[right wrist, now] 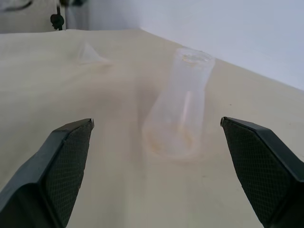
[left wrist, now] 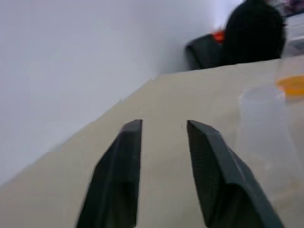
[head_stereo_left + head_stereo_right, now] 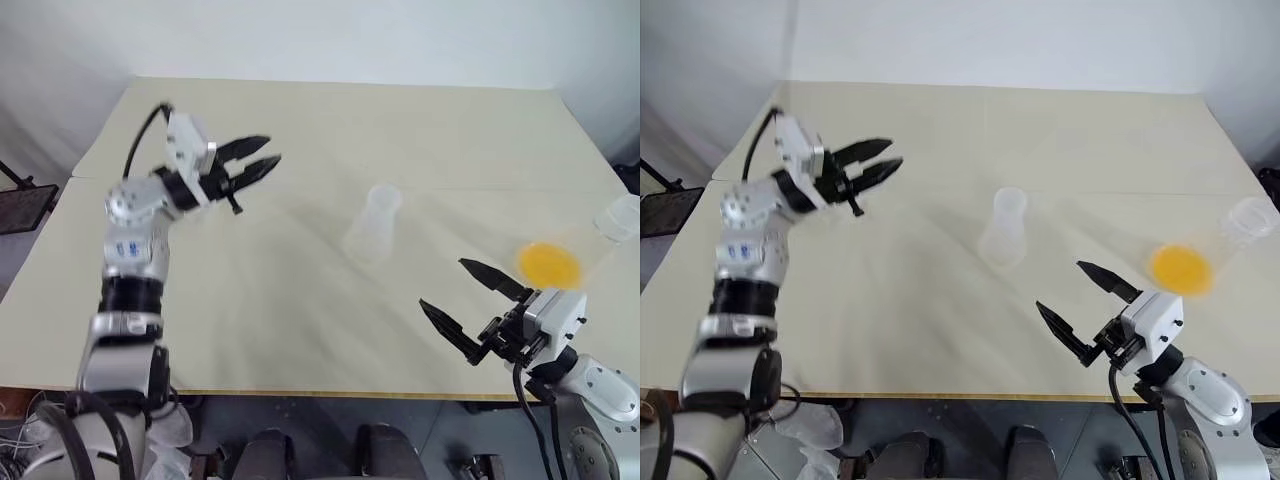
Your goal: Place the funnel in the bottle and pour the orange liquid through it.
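One faint funnel point(image 1: 90, 53) lies barely visible.

Bright, even light falls from above on the pale table point(image 3: 330, 330), shadows are faint and soft, the orange liquid point(image 3: 549, 264) glows, and the bottle point(image 3: 376, 222) and left gripper point(image 3: 255, 160) are smeared by motion blur, with the left wrist view hazy throughout.

No readable text, label or number anywhere.
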`<action>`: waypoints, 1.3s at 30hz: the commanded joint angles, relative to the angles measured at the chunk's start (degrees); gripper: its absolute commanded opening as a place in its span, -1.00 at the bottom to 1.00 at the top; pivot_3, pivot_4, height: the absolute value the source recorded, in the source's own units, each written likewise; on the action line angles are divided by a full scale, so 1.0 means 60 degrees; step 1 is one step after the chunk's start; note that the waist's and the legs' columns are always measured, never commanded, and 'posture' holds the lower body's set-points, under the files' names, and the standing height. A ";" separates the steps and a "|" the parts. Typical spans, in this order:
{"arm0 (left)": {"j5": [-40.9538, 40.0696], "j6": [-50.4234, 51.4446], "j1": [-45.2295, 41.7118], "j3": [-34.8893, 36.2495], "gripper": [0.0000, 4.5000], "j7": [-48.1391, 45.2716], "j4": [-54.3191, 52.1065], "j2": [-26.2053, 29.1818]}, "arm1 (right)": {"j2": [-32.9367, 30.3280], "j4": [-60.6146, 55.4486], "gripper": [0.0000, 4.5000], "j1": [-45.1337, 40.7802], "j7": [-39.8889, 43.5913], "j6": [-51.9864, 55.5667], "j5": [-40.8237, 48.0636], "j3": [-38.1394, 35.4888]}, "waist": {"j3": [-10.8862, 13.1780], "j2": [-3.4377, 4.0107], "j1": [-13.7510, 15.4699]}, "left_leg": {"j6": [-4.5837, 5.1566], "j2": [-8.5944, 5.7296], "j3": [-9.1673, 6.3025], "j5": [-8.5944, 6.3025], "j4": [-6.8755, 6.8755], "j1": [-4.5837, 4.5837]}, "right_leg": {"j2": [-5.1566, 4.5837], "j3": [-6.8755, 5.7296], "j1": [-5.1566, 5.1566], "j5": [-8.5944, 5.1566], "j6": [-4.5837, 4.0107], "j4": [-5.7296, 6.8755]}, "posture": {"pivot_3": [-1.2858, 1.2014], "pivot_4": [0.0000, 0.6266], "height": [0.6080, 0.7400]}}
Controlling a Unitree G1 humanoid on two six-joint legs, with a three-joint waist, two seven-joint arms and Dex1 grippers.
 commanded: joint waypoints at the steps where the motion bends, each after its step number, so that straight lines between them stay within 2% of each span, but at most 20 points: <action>1: 0.0177 0.0292 0.1351 0.0589 0.20 0.1594 -0.1751 -0.0134 | -0.0118 -0.0351 1.00 -0.0061 0.0012 -0.0039 0.0172 -0.0111 | 0.0005 -0.0007 0.0017 | 0.0000 0.0002 -0.0003 0.0000 0.0002 -0.0002 | 0.0001 0.0001 -0.0002 0.0000 0.0000 -0.0001 | 0.03 -0.52 1.00; 5: 0.0758 0.0618 0.3430 0.1158 0.76 0.3734 -0.3214 -0.0655 | -0.0504 0.0007 1.00 -0.0503 0.0347 0.0097 0.0385 -0.0171 | 0.0009 -0.0014 0.0101 | 0.0000 -0.0003 -0.0027 0.0000 0.0022 -0.0013 | -0.0005 0.0007 0.0010 0.0000 0.0000 -0.0006 | 0.03 -0.52 1.00; 7: 0.1003 0.1121 0.3950 0.1498 0.99 0.5023 -0.3569 -0.1044 | -0.0651 0.0181 1.00 -0.0781 0.0484 0.0177 0.0514 -0.0165 | 0.0009 -0.0014 0.0139 | 0.0001 -0.0006 -0.0028 -0.0001 0.0022 -0.0002 | -0.0009 0.0020 0.0024 0.0001 0.0000 -0.0014 | 0.03 -0.52 1.00; 12: 0.1208 0.2027 0.3950 0.1119 0.99 0.5819 -0.3327 -0.1440 | -0.0819 0.0448 1.00 -0.1305 0.0746 0.0346 0.0634 0.0056 | 0.0009 -0.0014 0.0330 | 0.0002 -0.0015 -0.0027 -0.0001 0.0020 -0.0004 | -0.0007 0.0017 0.0025 0.0001 0.0000 -0.0018 | 0.03 -0.52 1.00; 21: 0.1967 0.1524 0.1557 0.0580 0.99 0.6476 -0.0233 -0.1397 | -0.0780 0.0499 1.00 -0.1640 0.0861 0.0593 0.0636 0.0157 | 0.0009 -0.0015 0.0292 | 0.0003 -0.0017 -0.0007 -0.0002 0.0014 -0.0007 | -0.0005 -0.0002 0.0022 0.0001 0.0000 -0.0020 | 0.03 -0.52 1.00; 26: 0.1852 0.1552 0.0305 0.0496 0.99 0.6431 0.1392 -0.1611 | -0.0708 0.0395 1.00 -0.1718 0.0828 0.0654 0.0678 0.0256 | 0.0009 -0.0015 0.0291 | 0.0003 -0.0016 0.0015 -0.0002 0.0012 -0.0008 | -0.0004 -0.0008 0.0015 0.0001 0.0000 -0.0017 | 0.03 -0.52 1.00; 36: 0.1824 0.1457 -0.0725 0.0555 0.99 0.6521 0.3116 -0.1563 | -0.1415 0.0522 1.00 -0.2051 0.1740 0.0559 0.0736 0.0315 | 0.0012 -0.0019 0.0294 | 0.0003 -0.0017 0.0045 -0.0001 0.0016 -0.0021 | -0.0004 -0.0032 0.0014 0.0001 0.0001 -0.0018 | 0.03 -0.52 1.00; 39: 0.1842 0.1523 -0.0856 0.0572 0.72 0.6554 0.3357 -0.1495 | -0.1498 0.0643 1.00 -0.2111 0.1783 0.0514 0.0742 0.0161 | 0.0012 -0.0020 0.0292 | 0.0003 -0.0016 0.0046 -0.0001 0.0016 -0.0023 | -0.0005 -0.0033 0.0014 0.0001 0.0001 -0.0018 | 0.03 -0.52 1.00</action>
